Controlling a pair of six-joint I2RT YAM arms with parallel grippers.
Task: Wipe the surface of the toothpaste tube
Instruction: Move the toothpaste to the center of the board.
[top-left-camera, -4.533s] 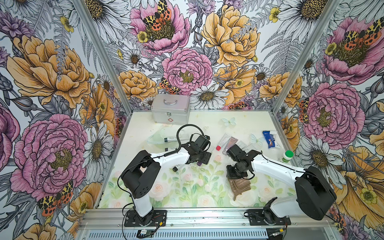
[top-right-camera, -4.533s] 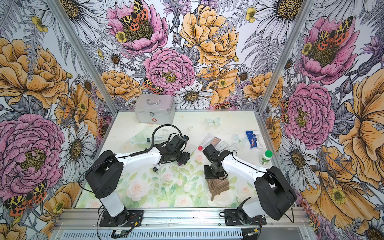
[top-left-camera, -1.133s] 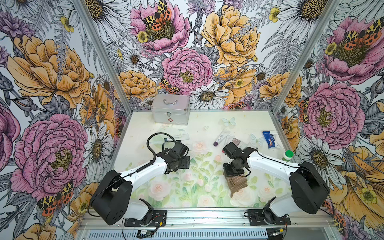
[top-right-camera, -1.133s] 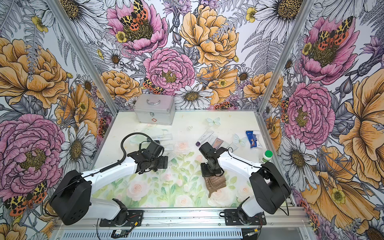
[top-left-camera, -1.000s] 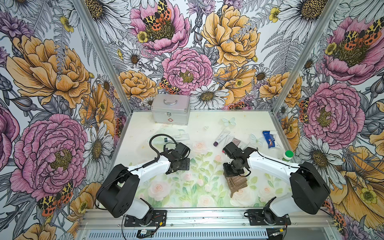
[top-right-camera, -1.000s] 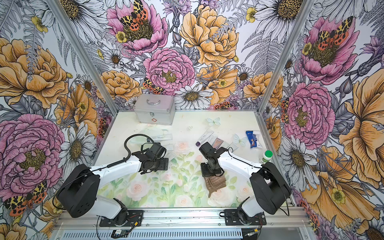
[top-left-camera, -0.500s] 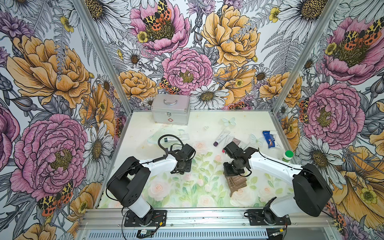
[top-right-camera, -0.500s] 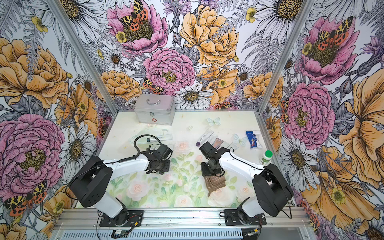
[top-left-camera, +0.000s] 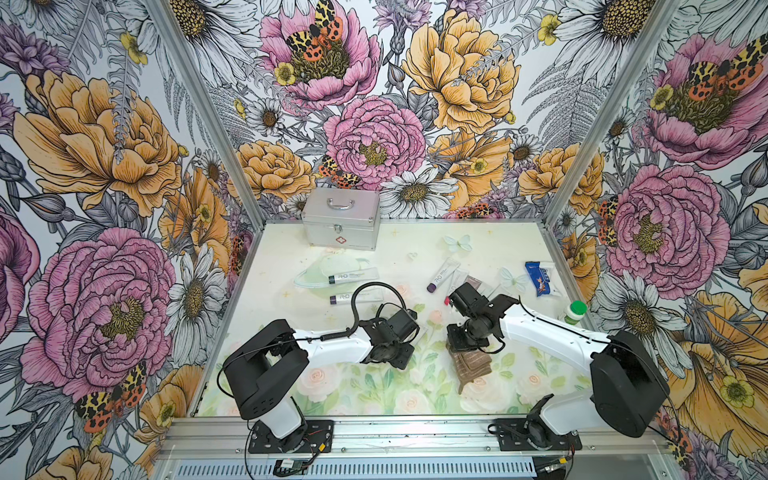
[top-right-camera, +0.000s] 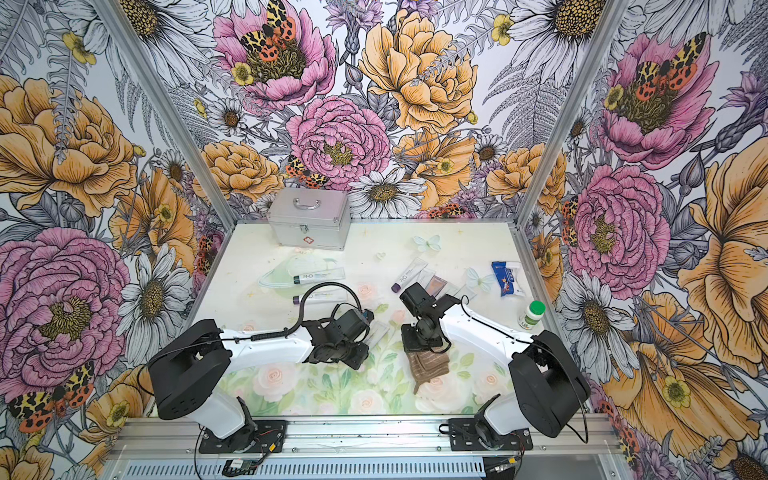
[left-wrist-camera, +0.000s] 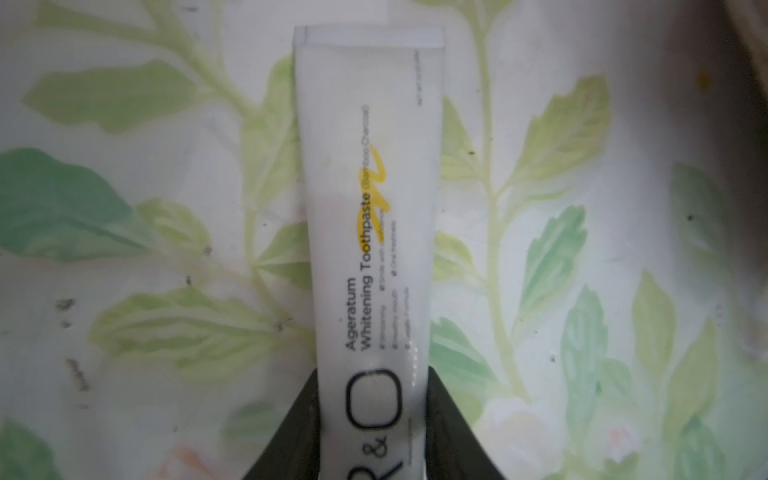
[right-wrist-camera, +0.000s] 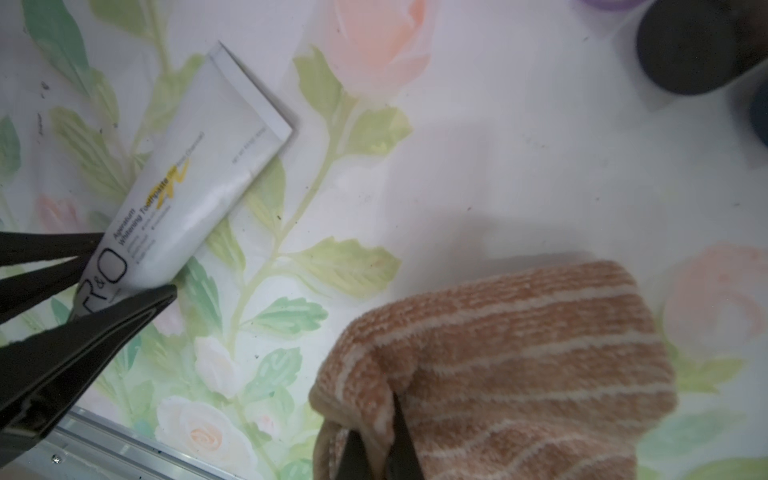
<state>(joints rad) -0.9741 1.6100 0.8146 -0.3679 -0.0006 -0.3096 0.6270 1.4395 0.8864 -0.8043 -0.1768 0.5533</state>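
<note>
A white toothpaste tube (left-wrist-camera: 370, 208) with black lettering and a yellow scribble (left-wrist-camera: 374, 187) lies flat on the flowered mat. My left gripper (left-wrist-camera: 372, 374) is shut on its cap end, one dark finger on each side. In the right wrist view the same tube (right-wrist-camera: 199, 187) sticks out from the left gripper's fingers (right-wrist-camera: 104, 320). In a top view the tube (top-right-camera: 376, 330) shows just beyond the left gripper (top-right-camera: 365, 332). My right gripper (right-wrist-camera: 380, 440) is shut on a brown striped cloth (right-wrist-camera: 519, 353), which hangs from it onto the mat (top-left-camera: 471, 365), a short way right of the tube.
A silver case (top-left-camera: 340, 218) stands at the back. Two more tubes (top-left-camera: 353, 276) lie at the left with a clear mask, and another tube (top-left-camera: 444, 274) with sachets (top-left-camera: 469, 286) behind the right arm. A blue packet (top-left-camera: 540, 278) and a green-capped bottle (top-left-camera: 573, 311) sit at the right wall.
My left arm has swung right toward the middle of the mat and its jaws have closed on the toothpaste tube. The right arm and cloth have stayed put.
</note>
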